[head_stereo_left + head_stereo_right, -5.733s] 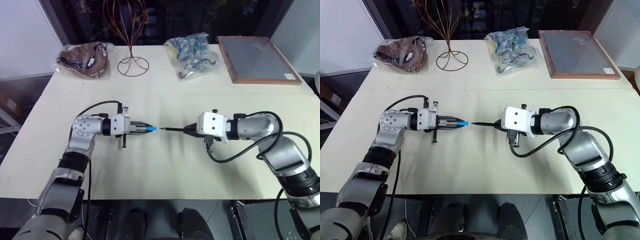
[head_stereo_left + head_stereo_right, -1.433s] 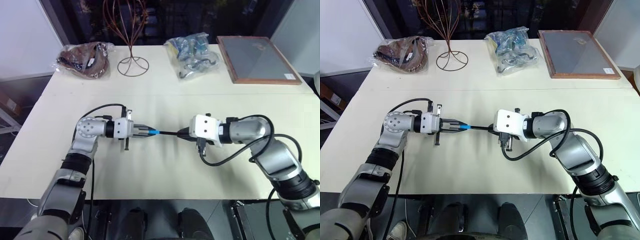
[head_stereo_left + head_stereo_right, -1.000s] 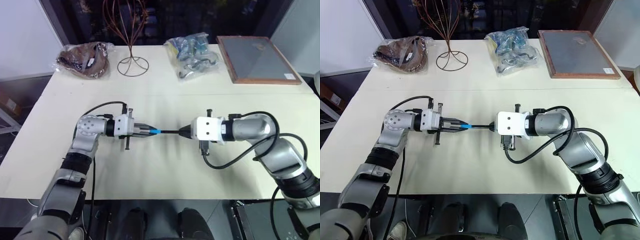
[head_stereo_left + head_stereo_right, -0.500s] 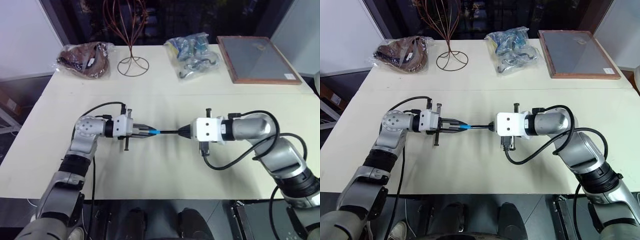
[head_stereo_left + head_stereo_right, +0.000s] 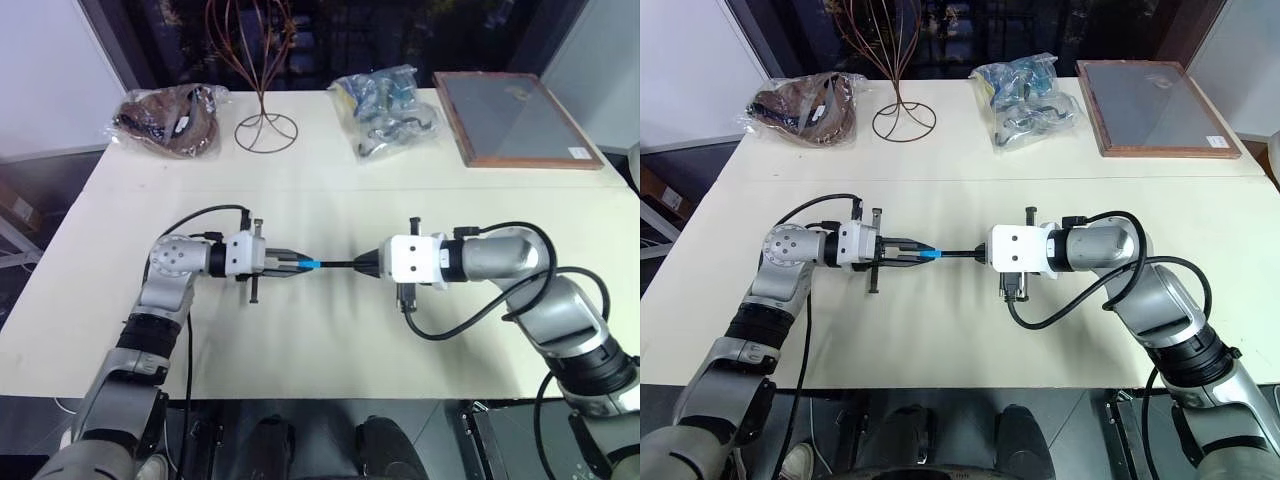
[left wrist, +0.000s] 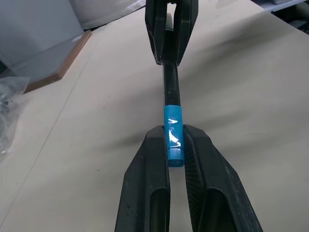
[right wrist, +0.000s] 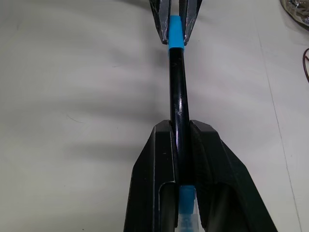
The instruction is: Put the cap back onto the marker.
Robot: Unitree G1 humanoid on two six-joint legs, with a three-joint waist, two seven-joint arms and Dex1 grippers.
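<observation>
Above a cream table (image 5: 330, 350), two grippers facing each other tip to tip. Left gripper (image 5: 296, 265) pinching the bright blue cap (image 6: 173, 137) between its black fingers (image 6: 146, 183), pressed tight against both sides. Right gripper (image 5: 368, 265) clamped on the black marker (image 7: 177, 94), fingers (image 7: 159, 159) closed hard on the barrel, a light blue band (image 7: 187, 199) showing between them further back. Marker held level between the two arms, over the middle of the table and clear of its surface, its front end inside the cap; cap and barrel in one straight line. Impossible to tell whether the cap is pushed fully home. Marker's tip hidden within the cap; its rear end buried behind the right gripper's fingers. At the table's far edge, well apart: a wire stand (image 5: 264, 120), a bag of brown items (image 5: 170, 120), a clear bag of bluish items (image 5: 388, 108), contents hard to make out, and a wood-framed panel (image 5: 515, 120).
</observation>
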